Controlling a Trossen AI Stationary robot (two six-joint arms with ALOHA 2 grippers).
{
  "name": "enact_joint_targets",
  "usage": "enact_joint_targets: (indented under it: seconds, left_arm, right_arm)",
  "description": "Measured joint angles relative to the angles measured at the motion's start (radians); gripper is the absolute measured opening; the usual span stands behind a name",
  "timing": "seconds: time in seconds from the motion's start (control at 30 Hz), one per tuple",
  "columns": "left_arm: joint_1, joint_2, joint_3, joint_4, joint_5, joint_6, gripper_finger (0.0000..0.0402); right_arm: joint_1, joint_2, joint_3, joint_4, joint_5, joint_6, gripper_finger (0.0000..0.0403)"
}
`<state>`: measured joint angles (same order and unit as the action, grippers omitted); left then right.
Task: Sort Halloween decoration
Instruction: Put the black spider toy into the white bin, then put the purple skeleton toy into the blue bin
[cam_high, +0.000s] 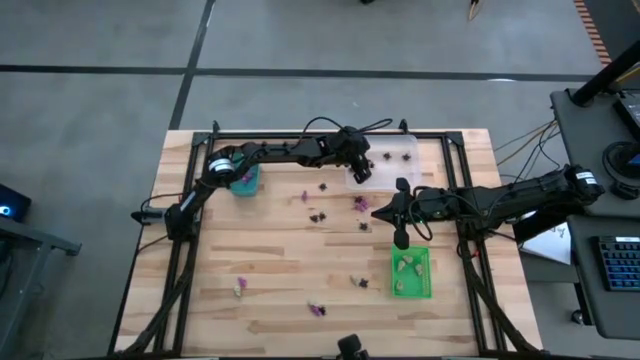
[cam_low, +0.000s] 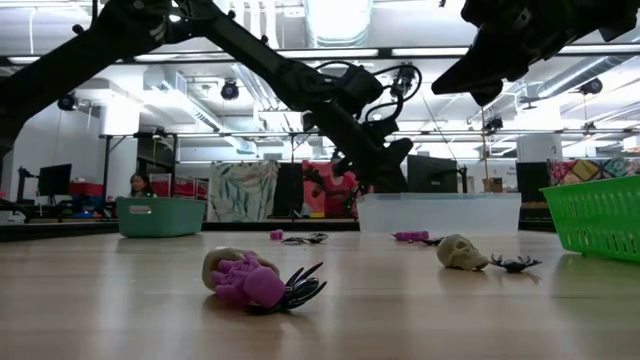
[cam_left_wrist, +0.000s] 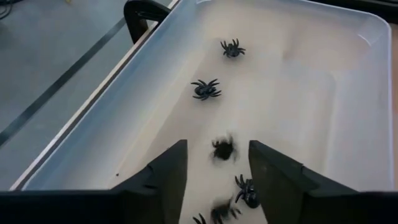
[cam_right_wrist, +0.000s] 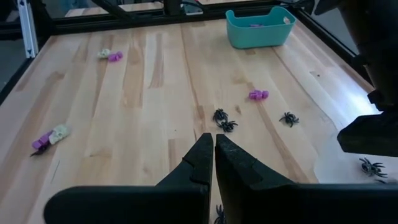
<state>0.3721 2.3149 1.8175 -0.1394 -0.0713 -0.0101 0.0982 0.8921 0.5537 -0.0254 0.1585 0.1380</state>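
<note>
My left gripper stands open over the clear tray, its fingers slanting down into it. A blurred black spider shows in the gap between the fingers, touching neither. Other black spiders lie on the tray floor. Purple, black and cream trinkets lie scattered on the wooden table, among them a purple piece beside a cream skull. My right gripper hangs shut above the table's middle, near the green tray, holding nothing.
A teal tray with purple pieces stands at the far left. The green tray holds cream pieces. A black metal frame runs round the table's edges. More trinkets lie near the front edge. A person sits in the room behind.
</note>
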Motion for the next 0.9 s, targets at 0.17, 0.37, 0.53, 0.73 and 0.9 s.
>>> enact_joint_targets:
  seconds: [0.17,0.37,0.53,0.73,0.9]
  left_arm:
    - [-0.002,-0.028,0.0,-0.02,0.001,0.0,0.0181]
    - [-0.019,-0.119,0.0,-0.1,0.003,0.028,0.0185]
    - [-0.051,-0.195,0.0,-0.179,0.002,0.072,0.0182]
    - [-0.103,-0.3,-0.053,-0.287,0.004,0.106,0.0182]
    - [-0.147,-0.453,-0.241,-0.258,0.002,0.078,0.0182]
  right_arm:
    - [0.0,0.0,0.0,0.0,0.0,0.021,0.0009]
    - [0.0,0.0,0.0,0.0,-0.002,0.061,0.0009]
    - [0.0,0.0,0.004,0.0,-0.009,0.126,0.0009]
    - [0.008,0.0,0.005,0.0,-0.078,0.167,0.0009]
    - [0.028,0.0,0.004,0.0,-0.082,0.167,0.0009]
